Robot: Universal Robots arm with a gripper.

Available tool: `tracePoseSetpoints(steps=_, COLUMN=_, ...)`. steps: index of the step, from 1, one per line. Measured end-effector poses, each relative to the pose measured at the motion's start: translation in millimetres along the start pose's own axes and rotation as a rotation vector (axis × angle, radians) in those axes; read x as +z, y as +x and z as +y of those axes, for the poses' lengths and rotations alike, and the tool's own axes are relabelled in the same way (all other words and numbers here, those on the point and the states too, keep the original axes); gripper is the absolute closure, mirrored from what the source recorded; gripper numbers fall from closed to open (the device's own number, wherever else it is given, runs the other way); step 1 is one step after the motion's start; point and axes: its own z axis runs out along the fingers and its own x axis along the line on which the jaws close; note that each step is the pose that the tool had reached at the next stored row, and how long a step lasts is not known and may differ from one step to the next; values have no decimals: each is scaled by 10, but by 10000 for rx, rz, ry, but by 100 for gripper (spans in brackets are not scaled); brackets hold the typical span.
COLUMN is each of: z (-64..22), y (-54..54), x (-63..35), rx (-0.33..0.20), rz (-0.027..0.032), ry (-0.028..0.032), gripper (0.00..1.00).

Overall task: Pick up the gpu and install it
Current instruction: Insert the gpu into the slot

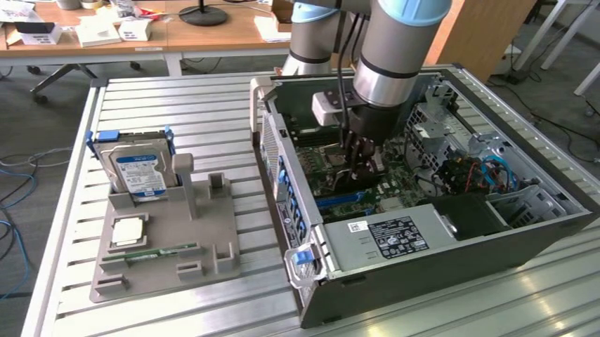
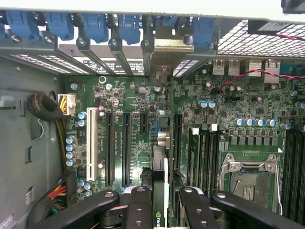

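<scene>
Black gripper inside the open grey metal computer case, fingers clamped on the thin dark gpu card. Card stands on edge between them over the green motherboard, one end toward the case's blue-clipped rear wall.

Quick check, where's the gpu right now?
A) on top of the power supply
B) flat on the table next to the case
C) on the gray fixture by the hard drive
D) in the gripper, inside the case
D: the wrist view shows the gpu clamped edge-on in the gripper over the motherboard, and the exterior view puts the gripper down inside the open case.
</scene>
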Motion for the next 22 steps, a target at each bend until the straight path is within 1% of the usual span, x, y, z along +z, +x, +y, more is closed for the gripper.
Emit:
tracePoseSetpoints(steps=9, z=9, y=0, x=9, rx=0, rz=1, ry=4, gripper=74)
tracePoseSetpoints(steps=13, z=16, y=0, x=12, rx=-3, rz=1, ry=20, gripper=74)
tracePoseSetpoints(steps=22, z=25, y=1, x=30, rx=-3, rz=1, ry=25, gripper=74)
